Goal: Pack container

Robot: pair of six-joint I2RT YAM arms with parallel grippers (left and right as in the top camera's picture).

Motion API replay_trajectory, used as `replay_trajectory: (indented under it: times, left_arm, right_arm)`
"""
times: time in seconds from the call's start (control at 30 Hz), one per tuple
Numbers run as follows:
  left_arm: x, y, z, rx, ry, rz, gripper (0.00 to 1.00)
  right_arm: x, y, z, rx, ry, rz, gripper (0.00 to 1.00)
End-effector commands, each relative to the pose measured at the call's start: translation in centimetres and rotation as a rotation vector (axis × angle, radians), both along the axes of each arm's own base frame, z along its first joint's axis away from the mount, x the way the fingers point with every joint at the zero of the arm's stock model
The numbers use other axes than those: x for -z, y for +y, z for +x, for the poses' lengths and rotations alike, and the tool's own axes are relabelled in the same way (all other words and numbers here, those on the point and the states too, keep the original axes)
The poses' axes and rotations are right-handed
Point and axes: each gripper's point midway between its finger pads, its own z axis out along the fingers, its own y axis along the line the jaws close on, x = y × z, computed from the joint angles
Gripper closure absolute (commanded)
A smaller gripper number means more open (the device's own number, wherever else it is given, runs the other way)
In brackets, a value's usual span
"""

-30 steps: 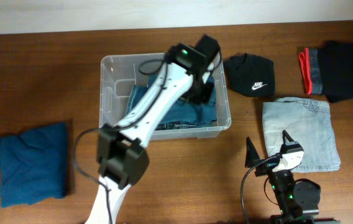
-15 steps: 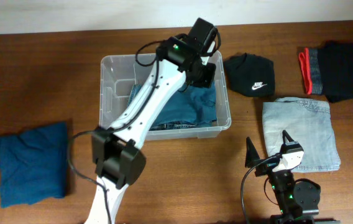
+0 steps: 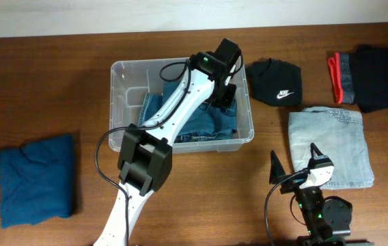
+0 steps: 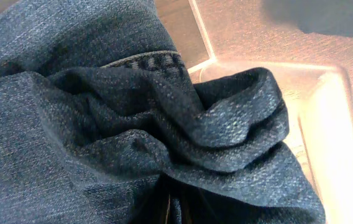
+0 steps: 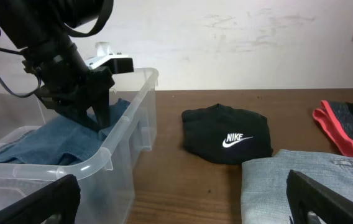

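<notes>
The container [image 3: 122, 72] is a clear plastic bin at the table's centre back; it also shows in the right wrist view [image 5: 120, 134]. Folded blue jeans [image 3: 201, 119] lie inside it. My left gripper [image 3: 225, 94] is down in the bin's far right corner, buried in the denim. In the left wrist view the fingers [image 4: 176, 211] sit close together in a bunched fold of the jeans [image 4: 164, 118], pinching it. My right gripper [image 3: 295, 165] is open and empty, low at the table's front right, pointing toward the table's back.
A black Nike garment [image 3: 274, 82] lies just right of the bin. Folded light grey jeans [image 3: 330, 147] lie ahead of my right gripper. A black garment with a red band [image 3: 368, 76] is at the far right back. A blue cloth [image 3: 33, 178] lies at the left.
My left gripper rose toward the bin's far right rim, then dropped back into the denim at the right end. The jeans bunched up there. The right arm has not moved.
</notes>
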Motion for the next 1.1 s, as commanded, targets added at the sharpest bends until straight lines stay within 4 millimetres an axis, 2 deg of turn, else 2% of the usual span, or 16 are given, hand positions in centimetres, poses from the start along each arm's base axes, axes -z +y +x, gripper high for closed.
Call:
replay_trajectory:
  times: [0.0, 0.07, 0.17, 0.23, 0.33, 0.43, 0.47, 0.6, 0.73, 0.9, 1.07]
  left_arm:
    - [-1.8, 0.0, 0.4, -0.004, -0.030, -0.013, 0.91]
    - [-4.2, -0.1, 0.7, 0.004, -0.069, -0.035, 0.85]
    - [-8.6, 0.1, 0.5, 0.015, -0.126, -0.067, 0.62]
    - [-11.3, 0.7, 0.1, 0.009, -0.162, -0.070, 0.50]
    - [-14.8, 2.9, -0.2, -0.025, -0.236, -0.016, 0.33]
    - [-17.7, 5.7, -0.6, -0.069, -0.296, 0.040, 0.04]
    - [-18.6, 6.6, -0.8, -0.083, -0.309, 0.050, 0.01]
    - [-22.1, 11.0, -1.7, -0.155, -0.351, 0.085, 0.01]
    - [-24.8, 16.2, -3.0, -0.245, -0.373, 0.136, 0.01]
    - [-26.7, 21.9, -4.4, -0.365, -0.383, 0.219, 0.01]
    - [-28.3, 24.2, -4.9, -0.424, -0.415, 0.210, 0.01]
  right_arm:
    - [0.3, -0.3, 0.0, 0.015, 0.002, -0.008, 0.02]
    - [0.3, -0.3, 0.0, 0.015, 0.002, -0.008, 0.02]
    - [0.3, -0.3, 0.0, 0.015, 0.002, -0.008, 0.01]
    - [0.3, -0.3, 0.0, 0.015, 0.002, -0.008, 0.02]
    - [0.3, -0.3, 0.0, 0.016, 0.002, -0.008, 0.01]
    - [0.3, -0.3, 0.0, 0.016, 0.002, -0.008, 0.02]
    - [0.3, -0.3, 0.0, 0.015, 0.002, -0.008, 0.02]
    - [0.3, -0.3, 0.0, 0.015, 0.002, -0.008, 0.01]
    - [0.3, -0.3, 0.0, 0.016, 0.002, -0.008, 0.02]
    - [0.3, -0.3, 0.0, 0.016, 0.002, -0.008, 0.02]
    - [0.3, -0.3, 0.0, 0.015, 0.002, -0.008, 0.02]
